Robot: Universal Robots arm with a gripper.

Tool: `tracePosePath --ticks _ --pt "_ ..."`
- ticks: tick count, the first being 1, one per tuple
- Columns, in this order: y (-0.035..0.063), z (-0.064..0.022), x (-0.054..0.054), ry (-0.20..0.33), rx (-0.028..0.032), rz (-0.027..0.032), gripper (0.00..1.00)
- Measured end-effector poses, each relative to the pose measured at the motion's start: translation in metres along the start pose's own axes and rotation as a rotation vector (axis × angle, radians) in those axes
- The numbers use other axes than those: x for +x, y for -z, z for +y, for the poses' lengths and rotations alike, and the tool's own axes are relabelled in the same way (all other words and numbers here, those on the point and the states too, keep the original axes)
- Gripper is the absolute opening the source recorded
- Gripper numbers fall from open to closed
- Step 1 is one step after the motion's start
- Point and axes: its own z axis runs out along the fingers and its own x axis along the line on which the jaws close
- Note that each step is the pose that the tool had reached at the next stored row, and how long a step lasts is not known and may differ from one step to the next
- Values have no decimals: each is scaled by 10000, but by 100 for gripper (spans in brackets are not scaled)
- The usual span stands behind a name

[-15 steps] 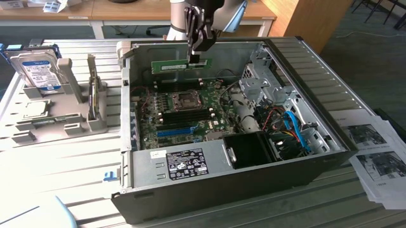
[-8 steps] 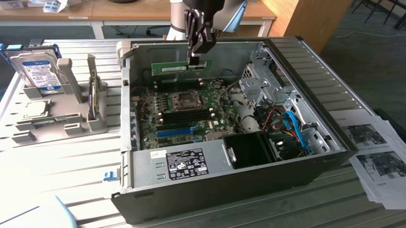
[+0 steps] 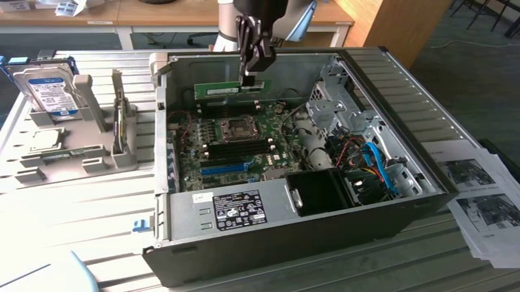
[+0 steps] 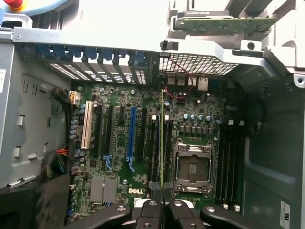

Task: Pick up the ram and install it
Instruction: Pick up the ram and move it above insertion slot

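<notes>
Straight below our pincer (image 3: 252, 76), which grips the ram (image 3: 218, 90), we see the open side of the case (image 3: 406, 100) leaving an unblocked way down to the motherboard (image 4: 138, 183) and its dark memory slots (image 4: 155, 148). Close beside that line, the processor socket (image 4: 193, 164) flanks one side and the blue slot (image 4: 131, 138) the other. Farther from the pincer, the drive cage (image 3: 333, 103), cables (image 3: 369, 161) and black fan shroud (image 3: 321, 191) crowd the case.

Looks like a robotics/hardware lab bench. Landmark: open black-and-grey metal desktop computer case (image 3: 406, 115) on a pale slatted table (image 3: 97, 213). Black robot gripper (image 3: 252, 79) above it. On the exterior view's left of the case, a grey plastic parts fixture (image 3: 89, 152) props up a blue-labelled hard drive (image 3: 50, 91). Wood-topped desks (image 3: 162, 15) behind the case, printed paper sheets (image 3: 483, 201) on the exterior view's right of it.
</notes>
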Motion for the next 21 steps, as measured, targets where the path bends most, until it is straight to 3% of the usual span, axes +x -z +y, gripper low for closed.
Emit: tracePosePath --ticks 15,21 --pt "-182 -13 -2 0 -1 0 11" --pt "-191 -25 -2 2 0 2 11"
